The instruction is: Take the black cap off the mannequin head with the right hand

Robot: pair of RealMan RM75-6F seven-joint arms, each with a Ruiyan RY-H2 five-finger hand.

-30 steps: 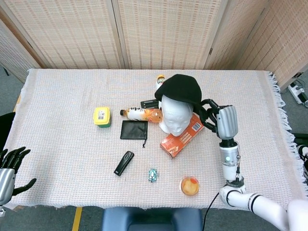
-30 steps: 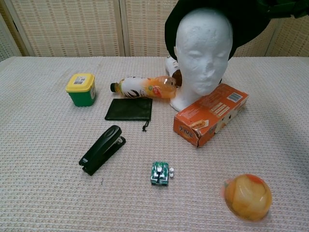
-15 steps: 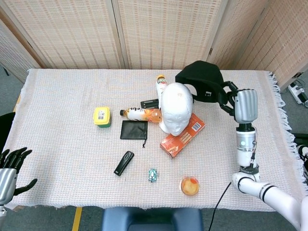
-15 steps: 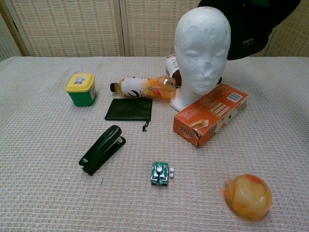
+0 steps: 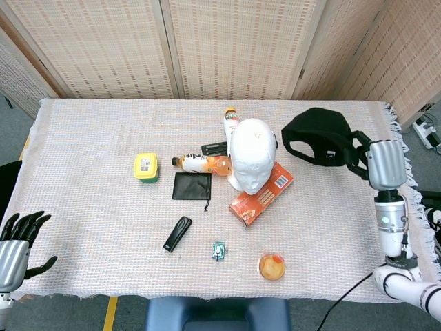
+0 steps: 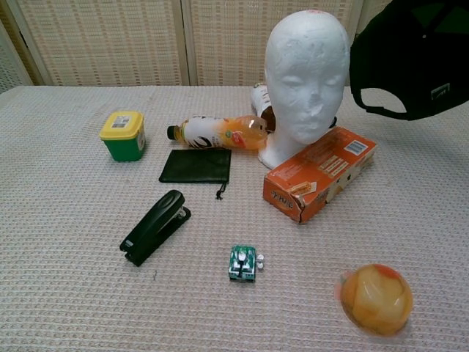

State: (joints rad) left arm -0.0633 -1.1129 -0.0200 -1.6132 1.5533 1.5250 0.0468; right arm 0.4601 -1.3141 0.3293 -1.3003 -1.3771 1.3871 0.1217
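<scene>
The white mannequin head [image 5: 250, 153] [image 6: 305, 73] stands bare at the table's middle, leaning on an orange box [image 5: 262, 194] [image 6: 319, 172]. The black cap [image 5: 318, 145] [image 6: 410, 62] hangs in the air to the right of the head, clear of it. My right hand [image 5: 381, 163] grips the cap at its right side; the chest view shows only the cap, not the hand. My left hand [image 5: 19, 247] rests off the table's near left corner, fingers spread, holding nothing.
On the cloth lie a yellow-lidded green tub [image 5: 146, 167], an orange drink bottle [image 5: 203, 164], a black pouch [image 5: 191, 185], a black stapler [image 5: 178, 233], a small green toy [image 5: 219, 251] and an orange ball [image 5: 272, 265]. A second bottle [image 5: 229, 121] lies behind the head.
The cap came off the mannequin head and moved right with my right hand, first up and behind, now lower and further right. The left hand stayed put.
</scene>
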